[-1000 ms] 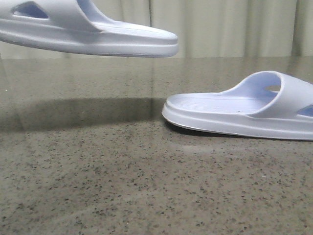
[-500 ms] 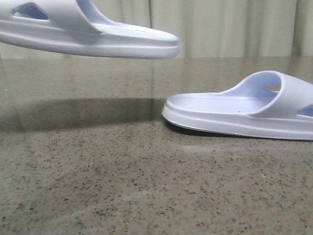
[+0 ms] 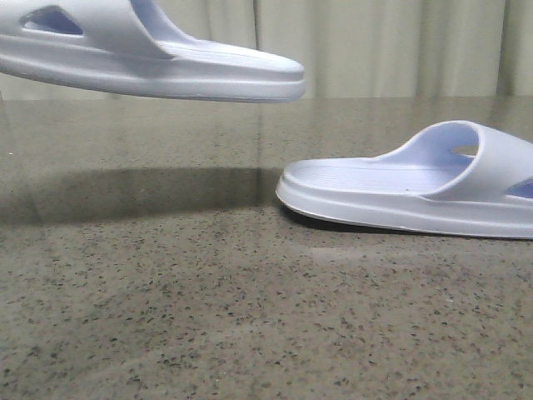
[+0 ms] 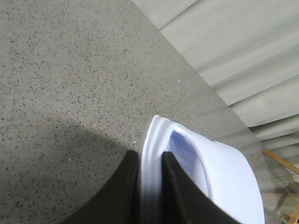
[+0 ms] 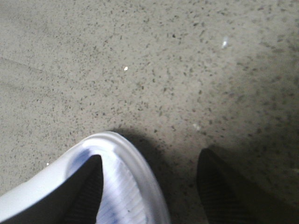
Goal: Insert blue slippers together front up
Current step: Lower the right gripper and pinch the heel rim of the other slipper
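One blue slipper [image 3: 166,71] hangs level above the table at the upper left, its heel pointing right. In the left wrist view my left gripper [image 4: 150,156] is shut on the sole edge of this slipper [image 4: 219,172], one black finger on each side. The other blue slipper [image 3: 391,196] lies flat on the table at the right, heel pointing left. My right gripper [image 5: 150,161] is open over that slipper [image 5: 126,186]: one finger sits over the ribbed footbed, the other over bare table, with the rim between them. Neither gripper shows in the front view.
The speckled stone tabletop [image 3: 208,317] stretches wide in front of and between the slippers. A pale curtain [image 3: 375,50] hangs behind the table's far edge. A wooden frame [image 4: 280,158] stands beyond the table in the left wrist view.
The lifted slipper has crept very slightly to the right. The slipper on the table has not moved.
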Robot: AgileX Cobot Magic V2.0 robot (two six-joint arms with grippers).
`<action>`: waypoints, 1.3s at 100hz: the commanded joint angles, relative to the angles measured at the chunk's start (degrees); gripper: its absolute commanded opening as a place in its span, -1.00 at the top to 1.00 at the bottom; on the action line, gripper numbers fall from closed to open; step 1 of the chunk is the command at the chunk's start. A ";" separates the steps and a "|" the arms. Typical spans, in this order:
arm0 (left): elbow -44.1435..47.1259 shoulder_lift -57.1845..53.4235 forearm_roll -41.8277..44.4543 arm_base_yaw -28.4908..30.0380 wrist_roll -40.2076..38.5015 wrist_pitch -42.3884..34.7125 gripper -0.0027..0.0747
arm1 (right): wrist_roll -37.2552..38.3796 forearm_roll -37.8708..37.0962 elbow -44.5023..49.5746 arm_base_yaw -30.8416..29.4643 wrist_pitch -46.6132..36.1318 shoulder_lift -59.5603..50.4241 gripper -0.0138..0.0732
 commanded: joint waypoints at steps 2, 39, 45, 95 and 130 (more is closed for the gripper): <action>-1.52 -0.69 -1.98 -0.51 -0.13 -1.45 0.86 | -0.33 0.54 -1.19 1.74 -0.35 1.23 -0.20; -1.52 -0.69 -2.18 -0.51 -0.13 -1.16 0.86 | -0.33 1.06 -1.19 7.59 -2.62 4.10 -0.15; -1.52 -0.69 -2.18 -0.51 -0.13 -0.87 0.86 | -0.33 1.16 -1.19 7.59 -2.62 4.54 -0.03; -1.52 -0.69 -2.65 -0.51 -0.13 -0.74 0.86 | -0.60 0.44 -1.32 7.59 -7.76 5.57 0.93; -1.52 -0.69 -4.53 -0.51 -0.13 1.16 0.86 | -0.60 0.41 -4.75 7.59 -21.77 -0.83 0.93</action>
